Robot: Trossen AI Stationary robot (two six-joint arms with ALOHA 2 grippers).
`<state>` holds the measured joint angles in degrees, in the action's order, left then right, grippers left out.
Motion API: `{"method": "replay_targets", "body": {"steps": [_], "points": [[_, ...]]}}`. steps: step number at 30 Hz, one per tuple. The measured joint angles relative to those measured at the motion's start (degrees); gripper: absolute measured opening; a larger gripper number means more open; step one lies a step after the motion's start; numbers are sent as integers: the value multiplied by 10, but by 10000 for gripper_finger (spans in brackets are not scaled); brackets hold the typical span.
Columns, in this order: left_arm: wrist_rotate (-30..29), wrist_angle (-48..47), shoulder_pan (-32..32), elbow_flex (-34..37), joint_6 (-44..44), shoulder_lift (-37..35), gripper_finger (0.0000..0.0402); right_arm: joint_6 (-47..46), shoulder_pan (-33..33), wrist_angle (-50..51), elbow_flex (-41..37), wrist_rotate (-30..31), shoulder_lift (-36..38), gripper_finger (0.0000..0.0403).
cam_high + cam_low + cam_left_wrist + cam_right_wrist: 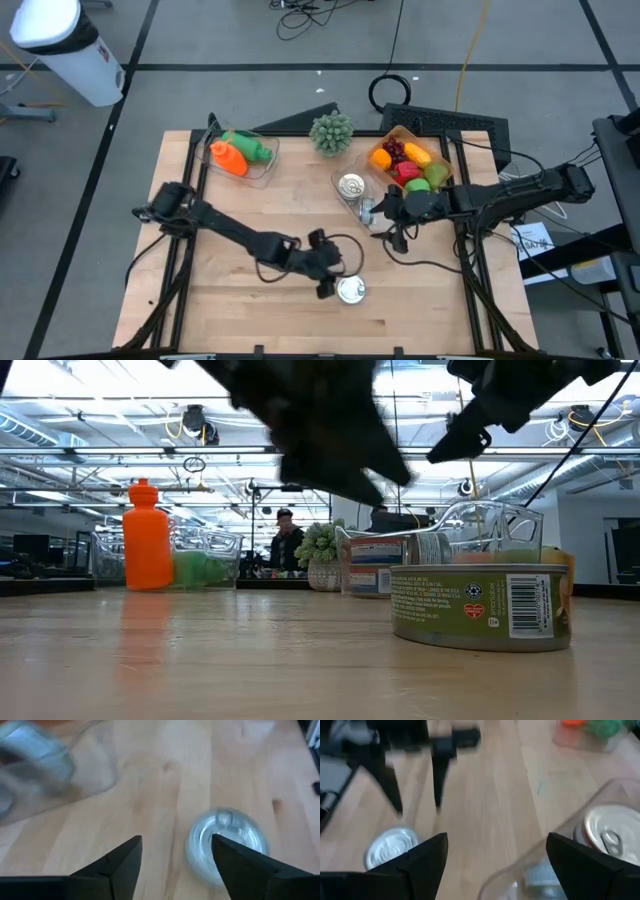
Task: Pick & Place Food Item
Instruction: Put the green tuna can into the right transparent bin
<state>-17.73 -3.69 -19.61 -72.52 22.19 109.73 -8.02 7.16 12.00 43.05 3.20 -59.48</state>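
The flat can point(480, 607) nearest the low camera carried a green label with a barcode at its right end, a small round emblem and lines of white print too small to read. The can point(385, 565) behind it, inside the clear container, showed a white and blue label, its words also not legible

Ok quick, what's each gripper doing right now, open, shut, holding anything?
Left gripper: open, holding nothing, right beside the flat can.
Right gripper: open, holding nothing, at the clear container with the second can.
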Motion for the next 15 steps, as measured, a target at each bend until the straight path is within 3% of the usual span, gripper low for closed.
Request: {"method": "replay_targets", "body": {"steps": [7, 15], "points": [[36, -4, 0, -47, -37, 78, 273, -2, 19, -19, 0, 0, 0, 318], [-47, -124, 9, -51, 23, 82, 273, -3, 36, -41, 0, 0, 0, 318]]}}
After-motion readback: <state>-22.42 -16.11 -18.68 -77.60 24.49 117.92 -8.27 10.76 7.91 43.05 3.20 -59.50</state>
